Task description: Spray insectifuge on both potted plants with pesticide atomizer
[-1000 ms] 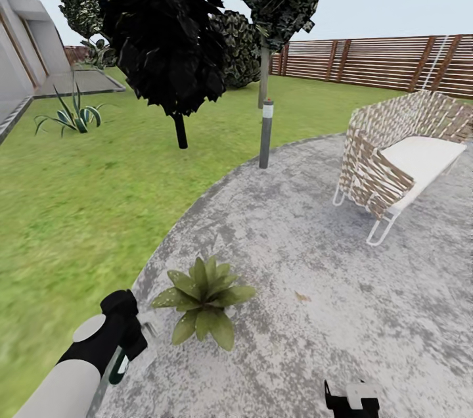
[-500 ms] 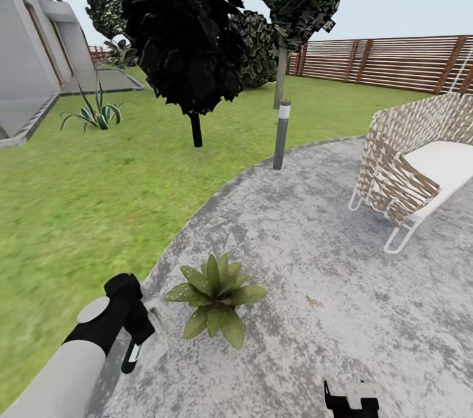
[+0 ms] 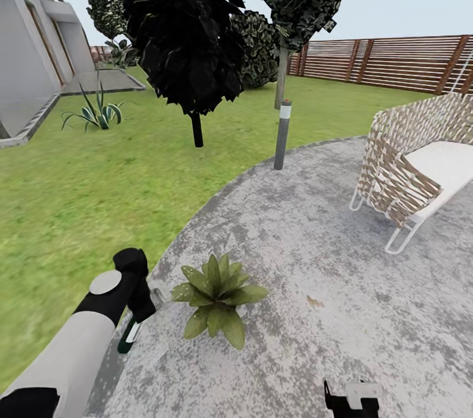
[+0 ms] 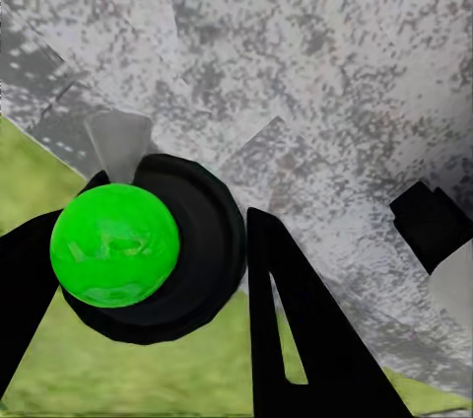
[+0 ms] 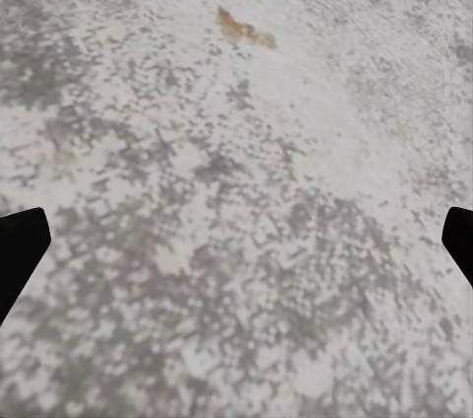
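One potted plant (image 3: 217, 298), one atomizer (image 3: 129, 335), one bollard lamp (image 3: 283, 135), one woven chair (image 3: 414, 168) (white cushion), two hands.

Round grey patio (image 3: 315, 234) fills lower right of head view; lawn (image 3: 79, 194) at left. On patio: potted plant (image 3: 217, 300) at lower centre, near patio edge; woven chair (image 3: 414, 168) at right; small brown leaf (image 3: 314, 301) right of plant. Bollard lamp (image 3: 282, 135) at patio edge, upper centre.

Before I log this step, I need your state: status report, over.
Left gripper shut on pesticide atomizer. Right gripper open over bare patio. Potted plant just right of atomizer; nothing between them.
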